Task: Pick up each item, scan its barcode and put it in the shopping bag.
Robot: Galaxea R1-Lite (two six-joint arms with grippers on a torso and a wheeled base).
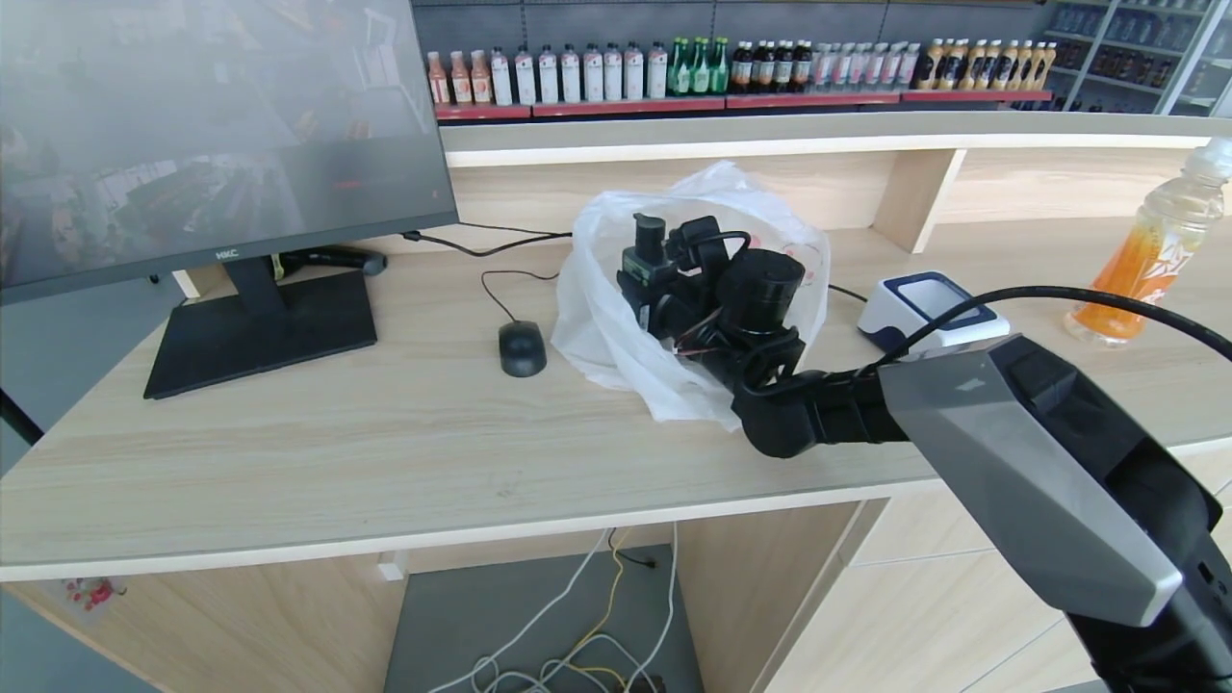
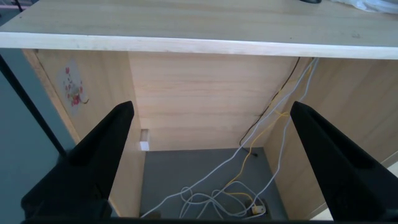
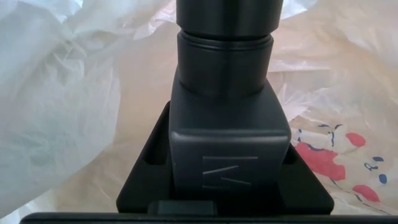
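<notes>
Shopping bag (image 1: 606, 327) mid-surface, my right pincer (image 1: 674, 289) sunk inside it.

The white plastic bag sits near the middle of the surface, toward its far edge, crumpled around my right wrist. That pincer is partly open, with a black object between its fingers. An orange drink bottle (image 1: 1145, 260) stands upright by the far right edge, well apart from the bag, with the scanner (image 1: 929, 308) between them. A mouse (image 1: 522, 348) lies just left of the bag, and the monitor (image 1: 192, 135) fills the far left corner. My left pincer (image 2: 211, 109) hangs just off the near edge, wide apart.
</notes>
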